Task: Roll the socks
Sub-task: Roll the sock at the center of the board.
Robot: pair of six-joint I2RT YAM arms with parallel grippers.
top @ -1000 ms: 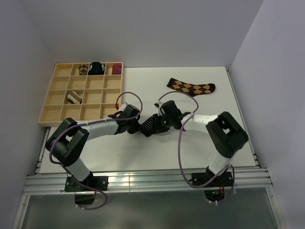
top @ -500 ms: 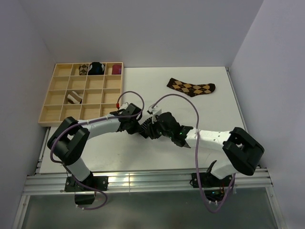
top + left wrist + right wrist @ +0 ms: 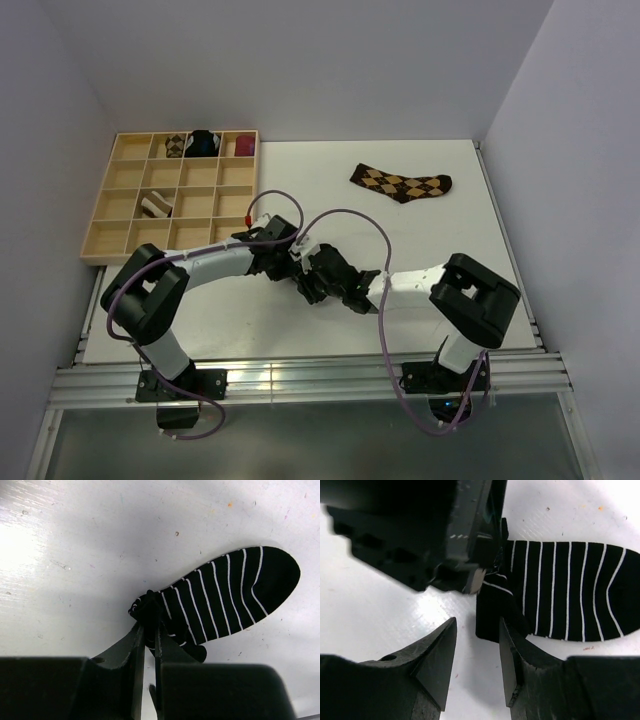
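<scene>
A short black sock with thin white stripes [image 3: 230,592] lies flat on the white table, its cuff end bunched up. My left gripper [image 3: 150,626] is shut on that bunched cuff. In the right wrist view the same sock [image 3: 570,590] stretches to the right, with a folded corner just ahead of my right gripper [image 3: 477,625]. That gripper is open and holds nothing. The left gripper [image 3: 445,535] sits just beyond it. From above, both grippers [image 3: 300,268] meet mid-table and hide most of the sock. The brown-and-tan argyle sock [image 3: 400,183] lies flat at the far right.
A wooden compartment tray [image 3: 128,222] sits at the far left. It holds a brown-and-cream striped bundle [image 3: 155,205], an argyle bundle [image 3: 176,146], a black-and-blue bundle [image 3: 204,142] and a maroon bundle [image 3: 243,146]. Walls close in the table on the left and right.
My right gripper has opened and let go of the black sock, and its arm has swung toward the near side of the sock. The left gripper has kept its grip on the cuff.
</scene>
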